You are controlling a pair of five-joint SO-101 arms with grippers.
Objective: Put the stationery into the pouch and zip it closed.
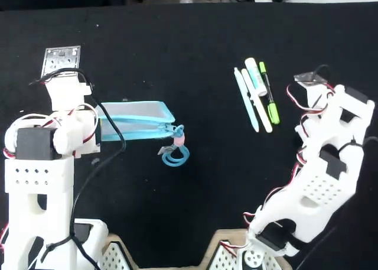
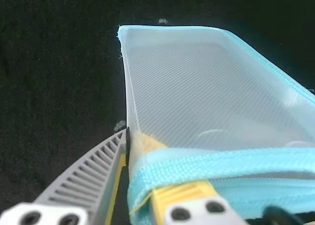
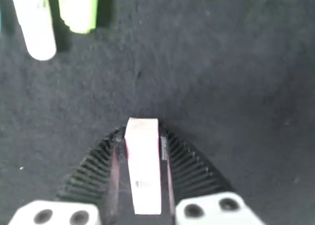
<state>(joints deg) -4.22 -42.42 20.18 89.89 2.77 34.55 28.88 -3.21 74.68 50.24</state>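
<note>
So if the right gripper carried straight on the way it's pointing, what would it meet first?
Probably bare black table. The right gripper, shut on a white block, aims at open cloth; the white pen and green highlighter lie off to one side of that line.
</note>
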